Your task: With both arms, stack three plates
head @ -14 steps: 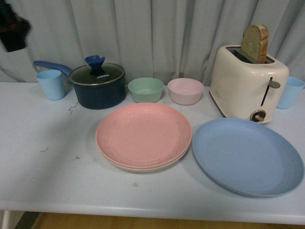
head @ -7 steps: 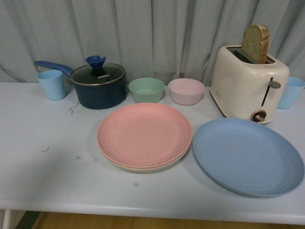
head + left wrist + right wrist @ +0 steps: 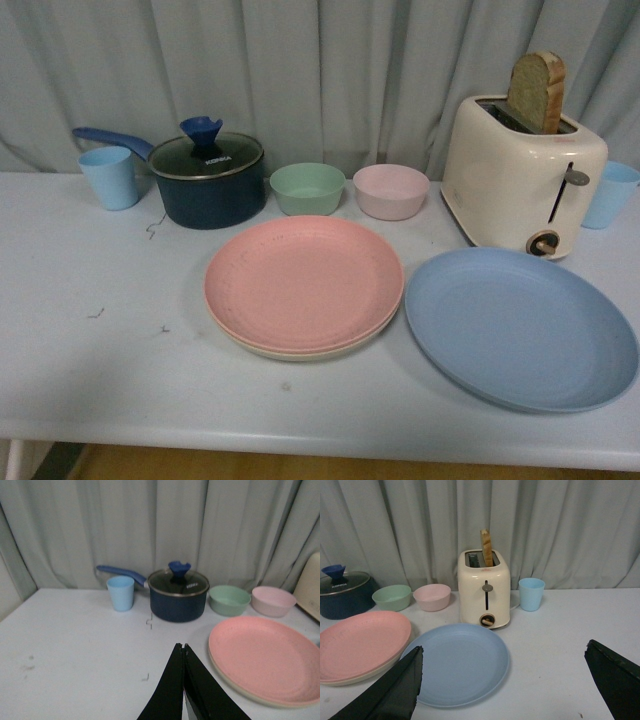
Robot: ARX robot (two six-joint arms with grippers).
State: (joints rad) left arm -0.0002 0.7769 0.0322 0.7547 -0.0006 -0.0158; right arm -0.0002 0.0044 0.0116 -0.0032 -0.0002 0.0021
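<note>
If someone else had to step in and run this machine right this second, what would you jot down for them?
Left gripper: shut, holding nothing, high above the table.
Right gripper: wide open, empty, facing the blue plate.
Done: pink plate sits on the beige plate, mid-table.
Left: blue plate lies alone to their right, in front of the toaster; it has yet to join the stack.

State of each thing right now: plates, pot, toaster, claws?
Round matte pink plate: top of two-plate stack.
Round cream plate: under the pink.
Large round blue plate: alone, unstacked.
Dark blue pot: lid on.
Cream toaster: bread slice sticking up.
Left claw: shut, empty.
Right claw: open, empty.
</note>
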